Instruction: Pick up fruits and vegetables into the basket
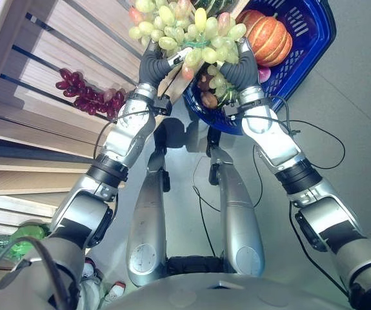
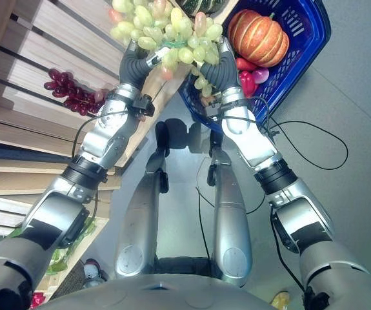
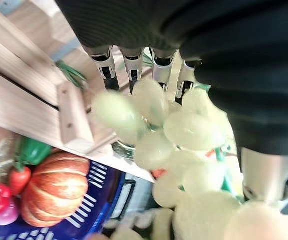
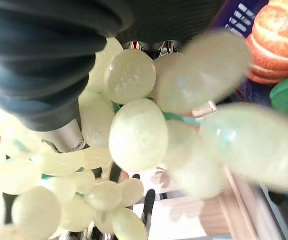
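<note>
both hands cradle a bunch of green grapes [image 1: 185, 29] between them: the left hand [image 1: 151, 64] from the left, the right hand [image 1: 242, 68] from the right, the right hand's fingers curled into it. beside, dark red grapes [image 1: 85, 92] lie on the wooden shelf [image 1: 56, 39]. beyond, the blue basket [image 1: 317, 32] holds a pumpkin [image 1: 266, 35].

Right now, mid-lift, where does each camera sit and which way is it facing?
Left eye: on the head, looking down; both arms lift the green grape bunch between left hand and right hand, beside the blue basket.
Right eye: same scene, slightly offset.
Left wrist: along its fingers into the grapes; pumpkin beyond.
Right wrist: pressed against the grapes.
Both wrist views share grapes, pumpkin, basket.
</note>
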Controlling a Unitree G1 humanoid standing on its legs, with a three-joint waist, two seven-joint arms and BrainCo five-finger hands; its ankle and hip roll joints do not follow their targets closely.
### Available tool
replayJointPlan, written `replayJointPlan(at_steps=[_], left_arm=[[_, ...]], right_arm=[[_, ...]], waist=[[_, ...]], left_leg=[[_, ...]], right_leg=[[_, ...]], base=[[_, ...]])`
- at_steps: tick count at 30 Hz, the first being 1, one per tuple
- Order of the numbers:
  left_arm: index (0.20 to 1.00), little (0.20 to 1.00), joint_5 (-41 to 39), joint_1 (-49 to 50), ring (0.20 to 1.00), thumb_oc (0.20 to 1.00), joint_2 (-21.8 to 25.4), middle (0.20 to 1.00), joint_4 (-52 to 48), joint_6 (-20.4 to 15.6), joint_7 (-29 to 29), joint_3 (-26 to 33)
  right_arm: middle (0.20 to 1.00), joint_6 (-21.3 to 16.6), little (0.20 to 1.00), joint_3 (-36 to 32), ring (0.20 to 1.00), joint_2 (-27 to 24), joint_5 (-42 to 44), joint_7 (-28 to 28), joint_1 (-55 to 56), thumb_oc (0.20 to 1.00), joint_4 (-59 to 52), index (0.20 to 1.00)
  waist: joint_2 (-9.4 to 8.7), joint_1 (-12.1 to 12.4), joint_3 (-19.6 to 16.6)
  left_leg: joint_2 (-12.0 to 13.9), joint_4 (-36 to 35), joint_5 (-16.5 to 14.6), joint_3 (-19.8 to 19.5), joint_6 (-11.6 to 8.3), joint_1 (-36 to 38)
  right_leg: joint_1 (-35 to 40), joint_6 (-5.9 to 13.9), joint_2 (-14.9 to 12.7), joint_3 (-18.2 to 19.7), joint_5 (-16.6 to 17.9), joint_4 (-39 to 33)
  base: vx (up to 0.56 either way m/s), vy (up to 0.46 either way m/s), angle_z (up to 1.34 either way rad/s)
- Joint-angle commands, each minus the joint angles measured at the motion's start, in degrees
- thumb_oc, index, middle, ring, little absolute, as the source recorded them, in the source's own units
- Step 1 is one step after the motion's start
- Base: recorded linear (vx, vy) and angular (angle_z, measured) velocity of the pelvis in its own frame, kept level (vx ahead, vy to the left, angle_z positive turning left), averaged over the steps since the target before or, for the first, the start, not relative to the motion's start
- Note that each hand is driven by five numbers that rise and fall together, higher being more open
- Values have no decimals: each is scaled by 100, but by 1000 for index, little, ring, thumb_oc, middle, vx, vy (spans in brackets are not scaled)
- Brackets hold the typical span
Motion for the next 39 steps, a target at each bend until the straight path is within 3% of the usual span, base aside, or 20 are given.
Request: replayJointPlan(at_steps=[1, 11, 15, 24, 29, 39], left_arm=[[1000, 1000, -66, 44, 1000, 1000, -95, 1000, 300, -360, 143, 394], [1000, 1000, -51, -22, 1000, 1000, -21, 1000, 1004, -957, 760, 639], [1000, 1000, 20, -91, 1000, 1000, 1, 1000, 1247, -1010, 986, 686], [1000, 1000, 36, -456, 1000, 1000, 337, 1000, 1984, -962, 1384, 615], [1000, 1000, 844, -846, 1000, 1000, 648, 1000, 2560, -653, 1644, 400], [1000, 1000, 2200, -1519, 1000, 1000, 1171, 1000, 3553, -363, 1678, -194]], right_arm=[[200, -687, 200, -568, 200, -43, 288, -342, -120, 200, -535, 200], [200, -708, 200, -667, 200, -174, 392, -644, -157, 200, -204, 200], [200, -689, 200, -656, 200, -206, 427, -684, -202, 200, -2, 200], [200, -228, 200, -365, 200, -459, 625, -716, -605, 200, 967, 200], [200, 214, 200, 17, 200, -669, 1016, -647, -1073, 200, 2045, 200], [200, 463, 200, 509, 200, -758, 1342, -271, -1969, 200, 4060, 200]], waist=[[276, -175, -214], [294, -187, -214], [297, -183, -214], [320, -164, -214], [358, -101, -214], [529, 13, -214]], left_leg=[[-319, 357, -619, 18, -2, 18], [-308, 392, -648, 16, -24, 23], [-310, 403, -652, 11, -32, 18], [-303, 425, -646, 20, -76, 22], [-302, 472, -639, 12, -120, -28], [-315, 479, -591, 21, -158, -127]], right_leg=[[521, 520, 64, -257, -29, -488], [507, 526, 34, -234, -61, -457], [498, 522, 28, -240, -74, -439], [483, 513, 1, -265, -99, -408], [439, 509, -39, -312, -118, -369], [301, 481, -89, -354, -130, -327]], base=[[8, 30, -1], [0, 0, 0], [0, 0, 0], [0, 0, 0], [0, 0, 0], [0, 7, 0]])
